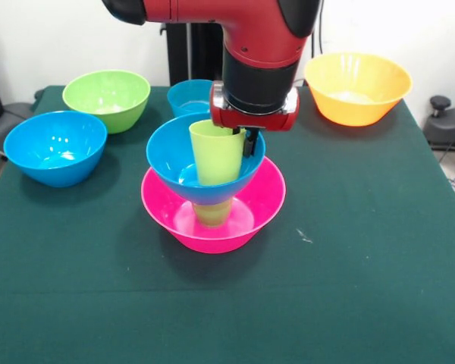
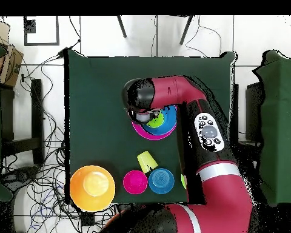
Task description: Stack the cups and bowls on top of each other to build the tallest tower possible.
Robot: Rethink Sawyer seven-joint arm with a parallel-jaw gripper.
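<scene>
The tower stands mid-table: a wide pink bowl (image 1: 212,224) holds a green cup (image 1: 212,214), and a blue bowl (image 1: 174,163) rests on that cup. A second green cup (image 1: 216,155) stands in the blue bowl. My gripper (image 1: 241,142) is right over this top cup, at its right rim. I cannot tell whether it holds the cup. In the overhead view the tower (image 2: 163,124) shows partly under the arm's head, which hides the gripper.
Front view: a green bowl (image 1: 106,98) and a blue bowl (image 1: 55,146) at left, a small blue bowl (image 1: 188,97) behind the tower, an orange bowl (image 1: 356,87) at right. Overhead: a lime cup (image 2: 147,161), a small pink-red bowl (image 2: 134,182), the small blue bowl (image 2: 161,181), the orange bowl (image 2: 92,187).
</scene>
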